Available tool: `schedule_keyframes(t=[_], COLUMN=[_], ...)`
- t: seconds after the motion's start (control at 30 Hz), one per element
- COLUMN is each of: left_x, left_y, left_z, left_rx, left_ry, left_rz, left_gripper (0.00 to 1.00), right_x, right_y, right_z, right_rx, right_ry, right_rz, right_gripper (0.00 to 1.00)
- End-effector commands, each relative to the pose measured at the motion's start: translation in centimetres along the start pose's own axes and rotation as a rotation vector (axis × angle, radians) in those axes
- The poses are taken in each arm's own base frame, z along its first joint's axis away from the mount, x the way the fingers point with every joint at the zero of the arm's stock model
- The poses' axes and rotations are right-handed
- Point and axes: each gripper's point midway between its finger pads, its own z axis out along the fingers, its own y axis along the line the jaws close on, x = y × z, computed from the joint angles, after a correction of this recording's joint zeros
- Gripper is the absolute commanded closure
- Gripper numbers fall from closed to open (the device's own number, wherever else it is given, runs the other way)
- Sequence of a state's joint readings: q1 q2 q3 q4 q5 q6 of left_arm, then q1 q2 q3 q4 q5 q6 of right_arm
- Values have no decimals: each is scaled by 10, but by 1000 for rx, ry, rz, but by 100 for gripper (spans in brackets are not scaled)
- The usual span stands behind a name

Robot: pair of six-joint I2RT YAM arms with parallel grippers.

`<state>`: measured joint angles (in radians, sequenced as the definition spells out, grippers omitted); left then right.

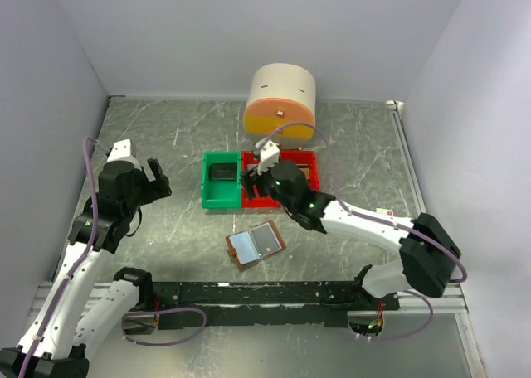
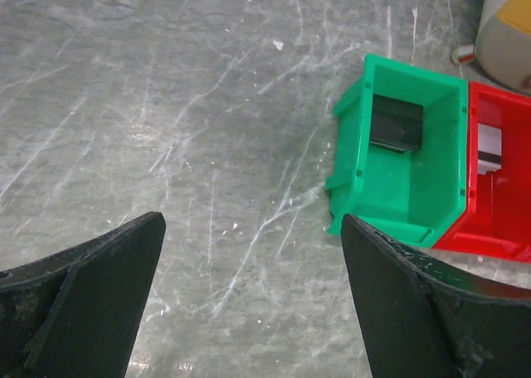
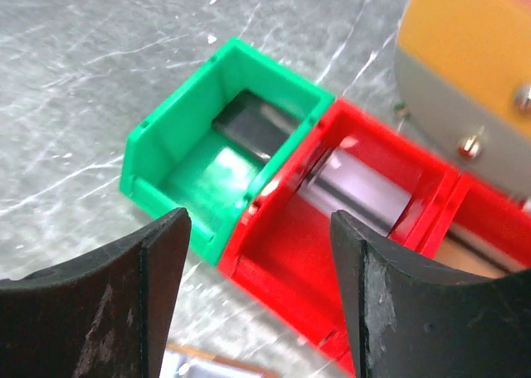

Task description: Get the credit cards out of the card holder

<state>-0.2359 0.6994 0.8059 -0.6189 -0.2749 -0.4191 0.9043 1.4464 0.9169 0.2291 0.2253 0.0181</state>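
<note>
Brown card holder [image 1: 255, 245] lies unfolded, pale panels up, long axis near-left to far-right; both jaws spread apart, empty.

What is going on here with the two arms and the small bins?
The card holder lies open on the table. The right gripper hangs open over the red bin, where a pale grey card lies; it holds nothing. A dark card lies in the green bin beside it. The left gripper hovers open at the left, empty. Whether cards remain in the holder I cannot tell.
</note>
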Motion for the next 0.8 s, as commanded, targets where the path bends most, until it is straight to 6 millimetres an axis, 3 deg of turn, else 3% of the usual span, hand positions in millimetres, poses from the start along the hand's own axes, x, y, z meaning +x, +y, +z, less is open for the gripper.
schedule_keyframes(t=[0.0,0.2,0.33,0.47,0.57,0.67,0.77], left_x=[3,6,18,22,37,66,98], left_y=[-14,-32,-74,-115,-137,-162,-183], left_z=[3,4,-5,-19,-23,-29,-38], left_rx=[88,188,409,633,707,729,740], left_ry=[19,28,93,151,220,292,361], left_rz=[34,27,-77,-169,-174,-122,-101], left_gripper=[1,1,1,1,1,1,8], right_x=[13,55,76,80,85,92,99], right_y=[8,9,4,-3,-4,2,8], right_z=[-25,-52,-68,-80,-85,-84,-84], right_rx=[-15,13,43,68,59,-23,-129], right_ry=[-80,50,119,140,152,180,203], right_rz=[363,512,509,484,495,541,597], right_gripper=[30,30,29,28,28,27,33])
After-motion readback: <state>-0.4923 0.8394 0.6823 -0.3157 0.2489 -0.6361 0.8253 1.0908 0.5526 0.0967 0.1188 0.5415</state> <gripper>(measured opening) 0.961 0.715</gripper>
